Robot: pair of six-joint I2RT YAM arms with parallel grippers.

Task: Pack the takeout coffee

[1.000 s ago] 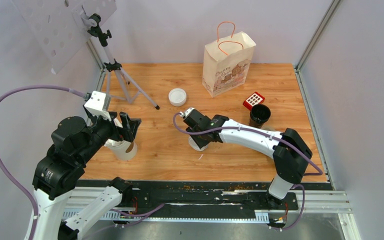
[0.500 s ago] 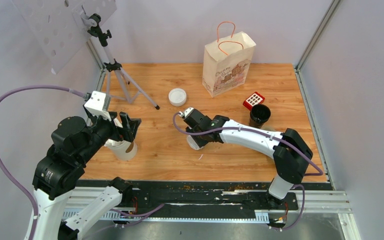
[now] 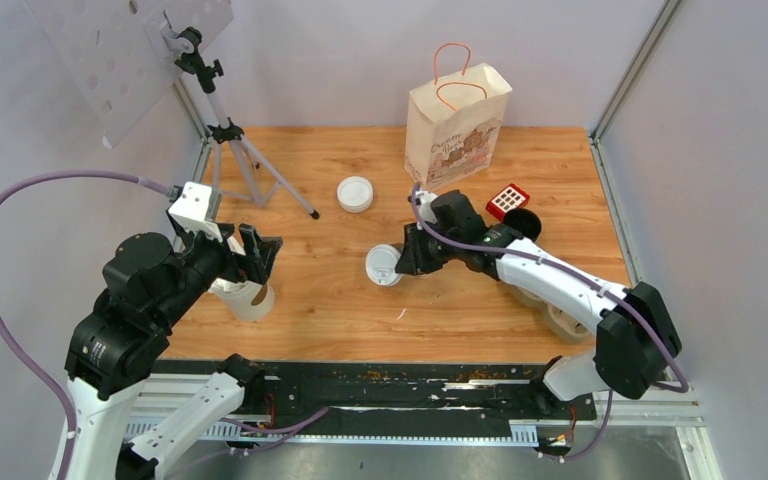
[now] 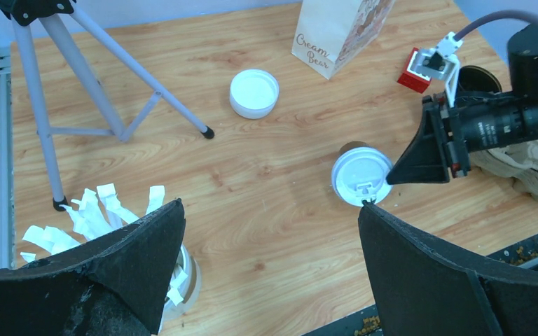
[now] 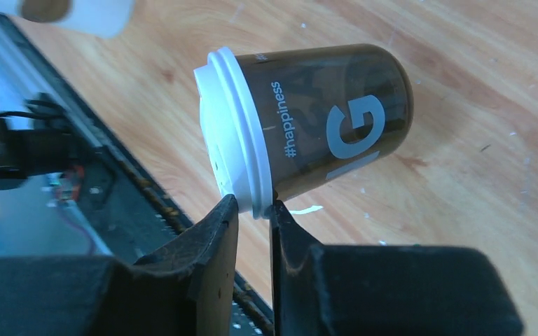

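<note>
Farther back and right than a second ago, wrist now near the paper bag (image 3: 457,125): right hand (image 5: 252,210). Clamps the white lid rim of a dark coffee cup (image 5: 322,133) between near-closed fingers, around the middle of the surface (image 3: 330,290), apart from the bag. Left hand (image 4: 270,208) spread wide, hovering over a pale cup (image 4: 98,217) stuffed with paper strips.

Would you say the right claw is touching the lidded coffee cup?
Touching: right wrist view shows the right claw pinching the lid rim of the coffee cup.
</note>
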